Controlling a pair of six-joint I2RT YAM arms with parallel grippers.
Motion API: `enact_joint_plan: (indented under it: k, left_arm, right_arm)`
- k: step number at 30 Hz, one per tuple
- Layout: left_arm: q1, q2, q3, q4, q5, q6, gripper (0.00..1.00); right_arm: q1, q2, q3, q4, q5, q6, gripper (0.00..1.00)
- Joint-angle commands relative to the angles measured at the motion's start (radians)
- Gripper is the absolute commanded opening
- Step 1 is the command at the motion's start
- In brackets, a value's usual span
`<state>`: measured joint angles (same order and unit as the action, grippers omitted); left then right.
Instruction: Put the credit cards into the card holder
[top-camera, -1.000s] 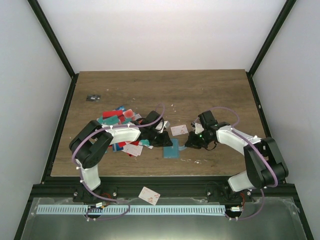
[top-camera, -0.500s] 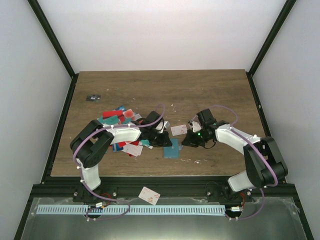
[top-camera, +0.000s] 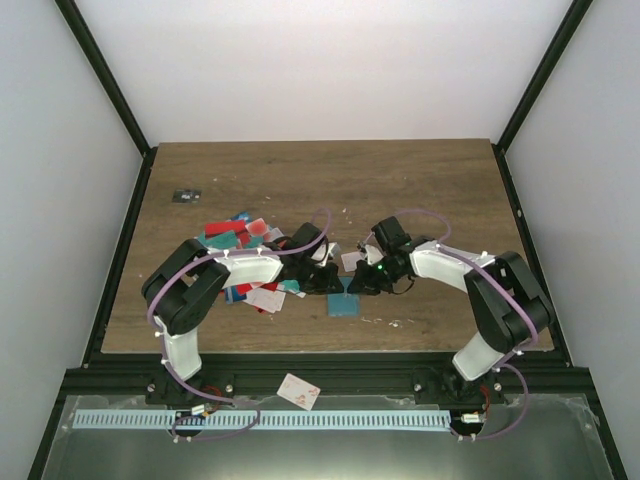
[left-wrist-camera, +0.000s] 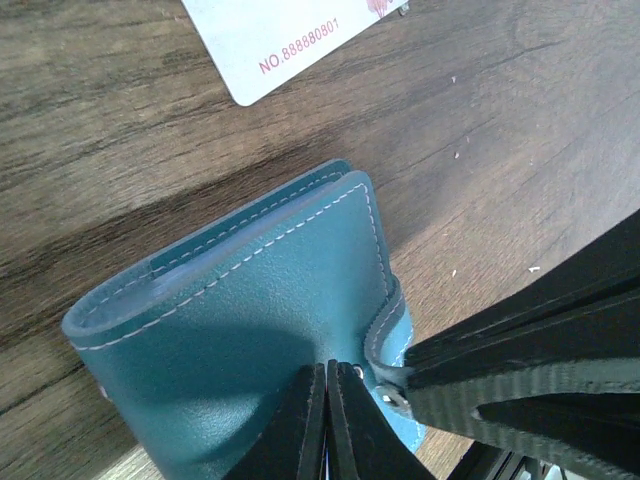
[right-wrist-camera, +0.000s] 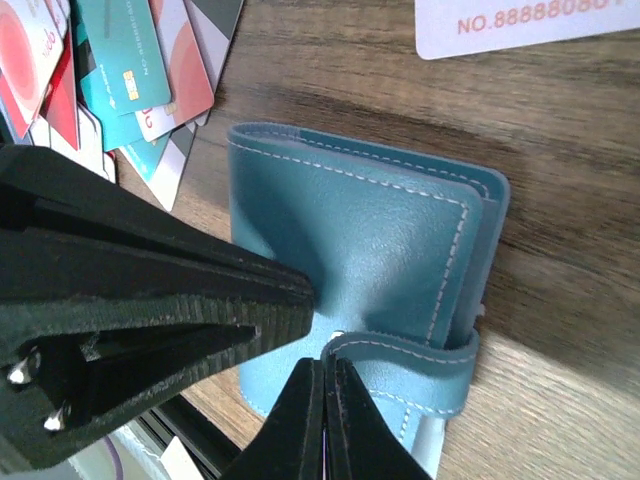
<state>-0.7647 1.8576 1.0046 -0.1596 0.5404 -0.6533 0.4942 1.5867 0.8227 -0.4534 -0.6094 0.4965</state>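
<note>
Right tool (right-wrist-camera: 322, 368) swung left to meet left tool (left-wrist-camera: 327, 368), both closed tight over the half-hidden card holder (top-camera: 343, 305).

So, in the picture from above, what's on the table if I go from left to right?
small dark thing → pile of credit cards → teal card holder → right arm's elbow. The tools and the white card overlap the holder, so I skipped them.

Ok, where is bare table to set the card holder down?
Bare wood spans the far half of the table, and a near strip right of the card holder. Crowded left of it, where the credit cards pile up.
</note>
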Motion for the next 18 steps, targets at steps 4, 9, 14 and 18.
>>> enact_joint_plan:
  k: [4, 9, 14, 18]
  left_arm:
    - [-0.005, 0.04, -0.028, 0.021, -0.016, 0.004, 0.04]
    - [-0.006, 0.039, -0.032, 0.026, -0.011, 0.006, 0.04]
    - [-0.005, 0.038, -0.036, 0.029, -0.011, 0.009, 0.04]
    - [-0.006, 0.039, -0.037, 0.029, -0.01, 0.011, 0.04]
  right_arm:
    - [0.031, 0.056, 0.059, 0.005, 0.021, 0.022, 0.01]
    - [0.034, 0.072, 0.07, -0.024, 0.068, 0.029, 0.01]
    - [0.039, 0.079, 0.085, -0.066, 0.121, 0.031, 0.01]
    - [0.045, 0.08, 0.095, -0.094, 0.132, 0.028, 0.01]
